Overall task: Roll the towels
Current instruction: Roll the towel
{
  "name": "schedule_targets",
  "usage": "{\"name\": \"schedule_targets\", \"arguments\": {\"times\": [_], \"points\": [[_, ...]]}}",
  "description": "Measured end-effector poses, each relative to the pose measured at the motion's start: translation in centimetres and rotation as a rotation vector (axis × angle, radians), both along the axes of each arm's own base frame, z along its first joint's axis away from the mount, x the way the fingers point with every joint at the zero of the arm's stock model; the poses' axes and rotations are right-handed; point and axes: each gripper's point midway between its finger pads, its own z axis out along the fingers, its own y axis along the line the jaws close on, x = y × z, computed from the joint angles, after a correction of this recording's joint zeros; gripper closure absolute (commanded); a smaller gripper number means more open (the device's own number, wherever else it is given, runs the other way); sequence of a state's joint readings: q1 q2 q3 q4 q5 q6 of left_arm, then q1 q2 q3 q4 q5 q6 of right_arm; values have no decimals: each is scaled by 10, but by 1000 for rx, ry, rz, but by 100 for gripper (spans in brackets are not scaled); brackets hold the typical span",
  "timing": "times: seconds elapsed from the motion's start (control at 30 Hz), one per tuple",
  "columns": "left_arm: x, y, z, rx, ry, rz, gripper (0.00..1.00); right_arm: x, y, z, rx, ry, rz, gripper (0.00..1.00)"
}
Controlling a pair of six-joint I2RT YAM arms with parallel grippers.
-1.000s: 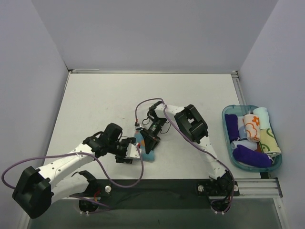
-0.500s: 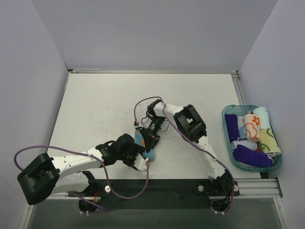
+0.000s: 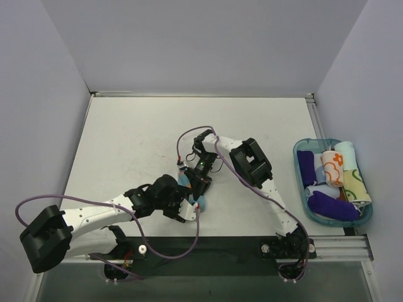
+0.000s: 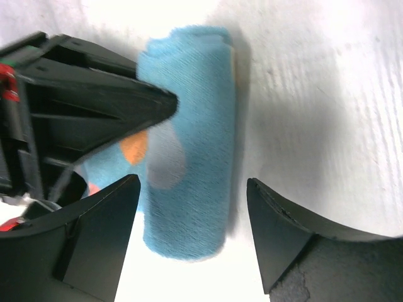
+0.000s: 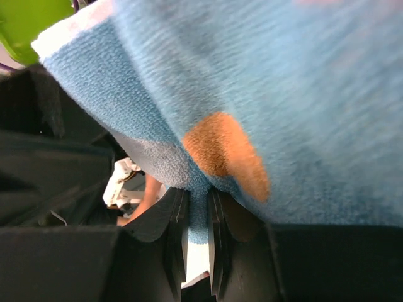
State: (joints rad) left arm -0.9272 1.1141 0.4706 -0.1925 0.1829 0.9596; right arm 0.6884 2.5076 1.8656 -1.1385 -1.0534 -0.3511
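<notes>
The light blue towel (image 4: 192,145) with orange dots lies rolled on the table, near the middle front (image 3: 201,202). My left gripper (image 4: 193,185) is open, its jaws on either side of the roll's near end without touching it; in the top view it (image 3: 191,207) is just in front of the roll. My right gripper (image 5: 198,211) is shut on a fold of the blue towel (image 5: 289,94); it shows over the towel's middle in the top view (image 3: 197,181). A white towel with orange prints (image 3: 332,165) lies rolled in the tray.
A blue tray (image 3: 301,148) at the table's right edge holds several rolled cloths, among them purple ones (image 3: 332,206) and a yellow-green one (image 3: 355,182). The right arm's black finger (image 4: 94,104) crosses the left of the left wrist view. White walls enclose the table.
My left arm has moved slightly to the right, and its open gripper has come round to the roll's near end. The right gripper stays shut on the towel.
</notes>
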Motion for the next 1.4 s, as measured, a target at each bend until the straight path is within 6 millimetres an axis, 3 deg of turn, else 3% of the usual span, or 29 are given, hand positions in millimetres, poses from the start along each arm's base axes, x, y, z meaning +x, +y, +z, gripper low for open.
{"name": "schedule_targets", "arguments": {"times": [0.23,0.33,0.37,0.47,0.5,0.6,0.63,0.8,1.0,1.1,1.27,1.4], "points": [[6,-9,-10,41,26,-9,27,1,0,0,-16,13,-5,100],[9,-9,-19,69,20,-24,36,1,0,0,-13,16,-5,100],[10,-10,-20,71,14,-30,43,1,0,0,-12,16,-5,100],[12,-10,-22,82,6,-33,61,3,0,0,-8,19,-12,88],[12,-10,-22,84,8,-31,70,4,0,0,-8,19,-14,77],[12,-9,-20,89,27,-15,83,8,-1,0,-9,21,-32,61],[13,-8,-19,91,40,-7,86,10,-1,2,-4,26,-46,60],[12,-2,-20,95,125,31,93,33,-11,6,-14,5,-134,55],[16,-5,-19,84,362,72,89,77,-38,16,-45,-84,-279,45],[21,-5,-19,77,532,95,86,108,-55,33,-33,-212,-338,44],[29,-7,-18,85,796,130,84,156,-93,92,30,-448,-470,44],[34,-9,-19,104,1004,176,81,160,-132,134,65,-604,-563,48]]}}
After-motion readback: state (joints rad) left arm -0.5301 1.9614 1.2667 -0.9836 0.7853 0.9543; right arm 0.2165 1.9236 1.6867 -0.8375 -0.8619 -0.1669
